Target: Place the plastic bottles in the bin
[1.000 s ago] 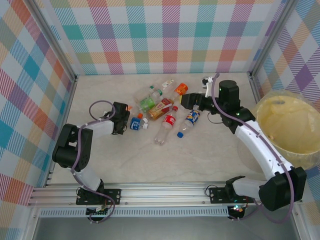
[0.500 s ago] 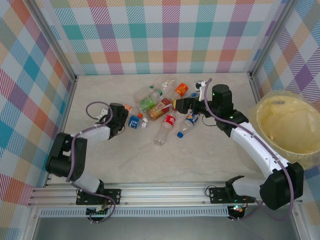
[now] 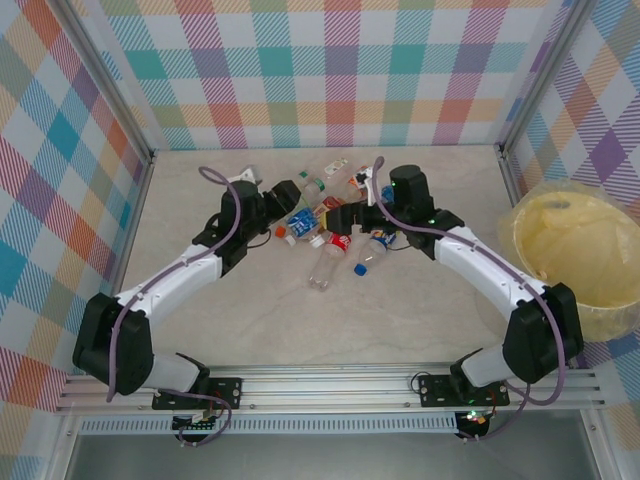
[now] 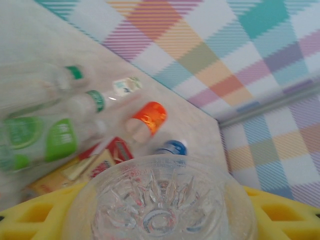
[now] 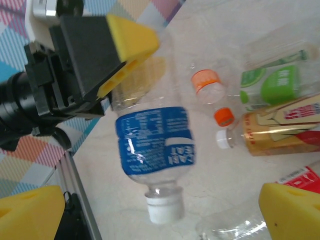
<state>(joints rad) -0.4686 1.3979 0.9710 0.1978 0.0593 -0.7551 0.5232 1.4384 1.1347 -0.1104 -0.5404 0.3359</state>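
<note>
The left gripper is closed on a blue-labelled bottle, apparently lifted off the worktop at the pile's edge. The right gripper hangs wide open and empty just beside it. The other bottles lie clustered mid-worktop. The bin, well apart at the right, looks empty, so nearly all the work is left.

TOP: fixed, high behind arm bases, faces down and forward over whole table to back wall, far | LEFT WRIST: very near, looks past blue bottle base toward rear-right corner | RIGHT WRIST: near, faces down and leftward at table | SHARED: blue bottle in all three; green bottles in both wrist views
</note>
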